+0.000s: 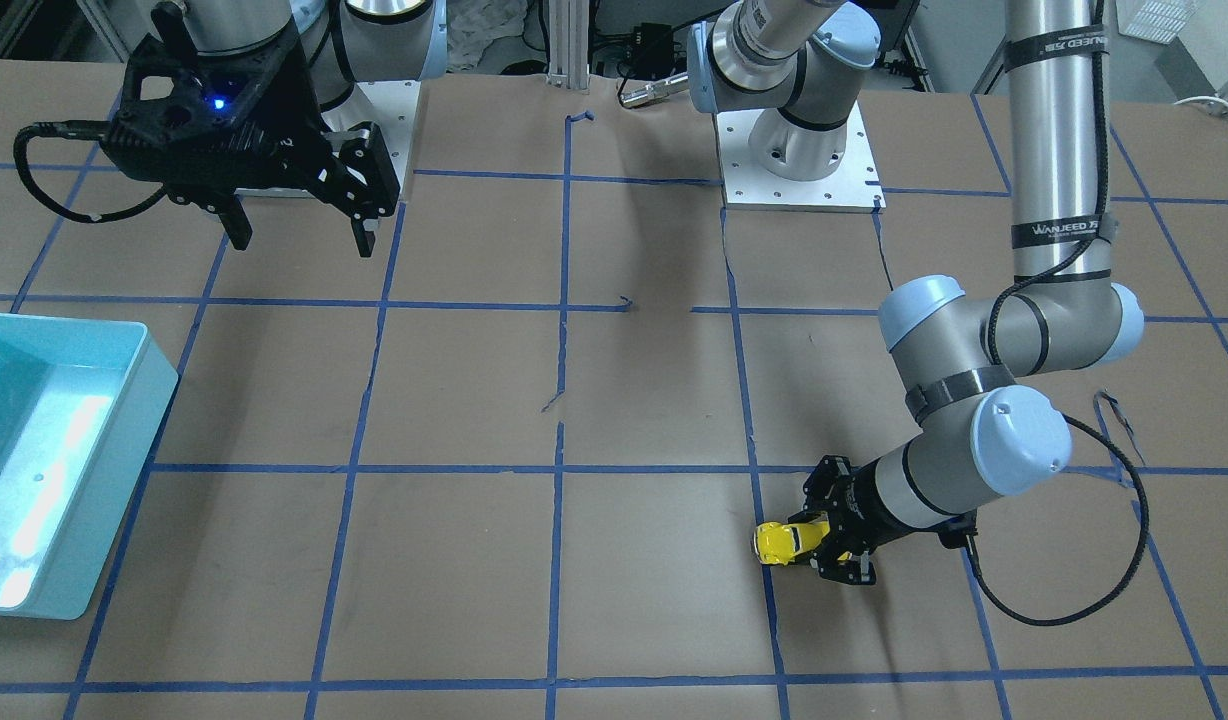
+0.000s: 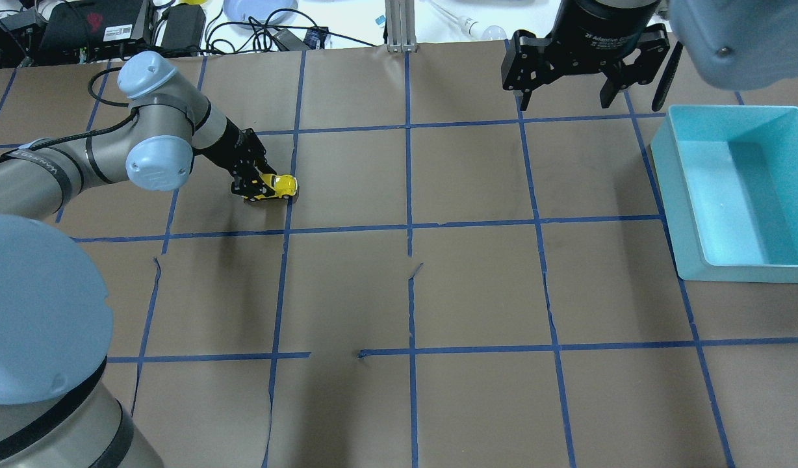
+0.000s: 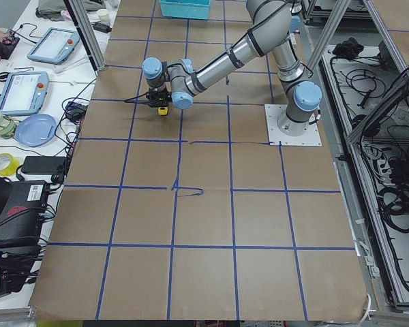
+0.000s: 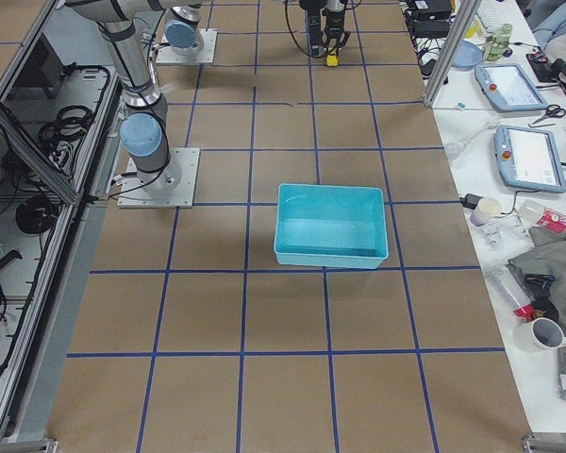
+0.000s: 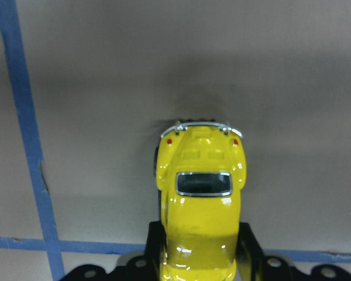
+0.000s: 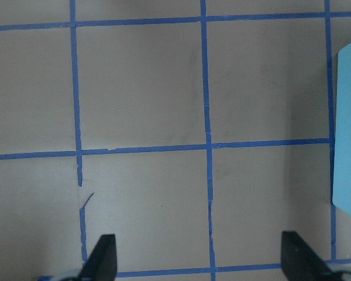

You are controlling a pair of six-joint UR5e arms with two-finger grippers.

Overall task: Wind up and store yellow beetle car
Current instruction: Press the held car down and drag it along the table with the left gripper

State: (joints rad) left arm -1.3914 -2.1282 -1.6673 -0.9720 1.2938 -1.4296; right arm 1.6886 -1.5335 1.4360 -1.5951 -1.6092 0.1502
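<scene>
Left claw is closed on the yellow beetle car, one finger on each flank around the front half. The tail with the red lights sticks out past my fingertips in the wrist view. The car's long axis is in line with the claw's reach, tail pointing away from the wrist toward the middle of the surface. It sits low, at the surface or just above it; I can't tell if the wheels touch. Winding probably means pressing down and dragging tail-first along that axis. The teal bin is well apart, at the far right end. Right claw is open, holding nothing and hanging high beside the bin, so it's the nearer arm for storing. The surface is brown paper with a blue tape grid, and between car and bin I see only paper. One risk is the torn seam near the centre, which could snag the wheels.
</scene>
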